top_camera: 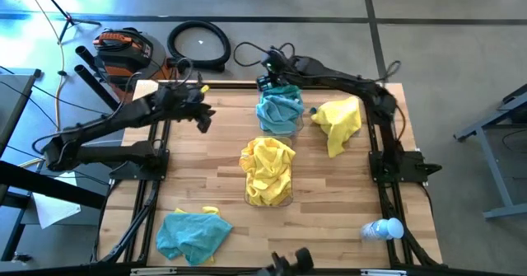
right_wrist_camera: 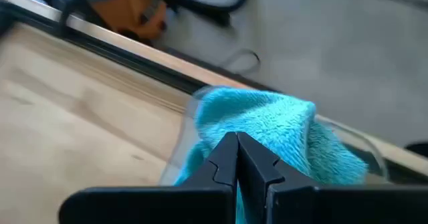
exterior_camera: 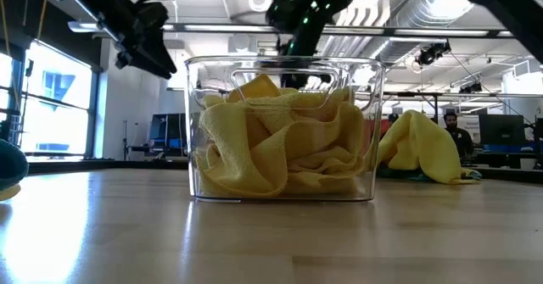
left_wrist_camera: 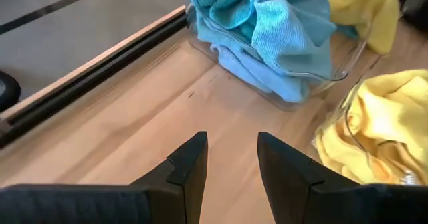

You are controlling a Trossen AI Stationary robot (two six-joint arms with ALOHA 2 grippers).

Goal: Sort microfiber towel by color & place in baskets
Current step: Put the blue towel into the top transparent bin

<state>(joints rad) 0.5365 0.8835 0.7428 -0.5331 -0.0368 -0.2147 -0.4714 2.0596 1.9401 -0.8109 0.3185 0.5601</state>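
A clear basket (top_camera: 280, 115) near the table's far edge is filled with teal towels (left_wrist_camera: 267, 30). A second clear basket (exterior_camera: 280, 131) at the table's middle holds yellow towels (top_camera: 268, 170). One loose yellow towel (top_camera: 338, 123) lies to the right of the teal basket. A loose teal towel (top_camera: 192, 235) lies at the near left. My right gripper (right_wrist_camera: 237, 147) is over the far end of the teal basket, shut. My left gripper (left_wrist_camera: 231, 144) hangs open over bare wood, left of the teal basket. My right gripper comes from above and from the table's far side. Whether there is any towel between its two fingertips, one layer or several, I cannot tell. The teal towel lies in the clear basket (right_wrist_camera: 190, 110).
A white plastic bottle (top_camera: 383, 229) lies at the table's near right corner. Black frame rails (top_camera: 152, 169) run along both side edges. Bare wood (top_camera: 202, 156) lies between the left rail and the baskets. A person (exterior_camera: 458, 131) stands in the room beyond.
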